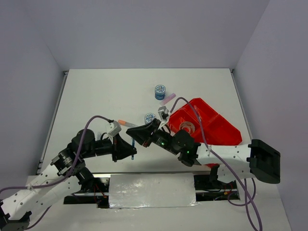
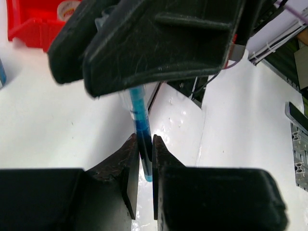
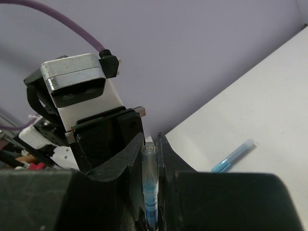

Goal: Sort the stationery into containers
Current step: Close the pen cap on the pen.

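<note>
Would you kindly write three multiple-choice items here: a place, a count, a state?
1. Where is the clear tape ring? A in the red tray; B beside the left arm; C on the tape roll.
2. How many blue-white rolls are on the table? A one; B two; C four.
3. The blue pen is: A lying loose; B held by the left gripper and the right gripper; C in the tray.
Key: A, it lies inside the tray; B, two show near the tray; B, both pinch it.

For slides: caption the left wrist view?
Left end effector and right end effector both clamp one blue pen.
</note>
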